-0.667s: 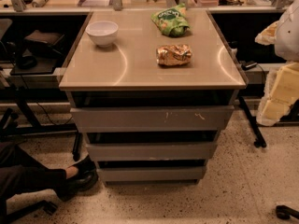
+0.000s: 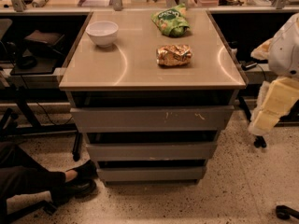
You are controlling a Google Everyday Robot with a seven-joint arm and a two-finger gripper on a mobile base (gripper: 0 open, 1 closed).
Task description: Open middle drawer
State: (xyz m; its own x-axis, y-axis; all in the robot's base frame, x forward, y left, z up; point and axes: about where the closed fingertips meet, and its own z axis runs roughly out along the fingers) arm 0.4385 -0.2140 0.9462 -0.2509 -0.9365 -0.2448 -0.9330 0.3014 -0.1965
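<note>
Warm yellowish light from above. Glare on tabletop (image 2: pixel 140 71): pale curved arcs left and right. Black shadow fills the gap above the middle drawer (image 2: pixel 150 151). At the right edge, above tabletop level, the gripper (image 2: pixel 267 118) is lit cream. Under-desk areas on both sides are dark.

Tabletop (image 2: pixel 140 66) showing smooth semi-gloss, throwing glare; middle drawer (image 2: pixel 152 151) front looking matt grey, unmarked; bowl (image 2: pixel 102 33) shining glossy white; gripper (image 2: pixel 267 117) hanging right of tabletop, looking matt cream plastic
</note>
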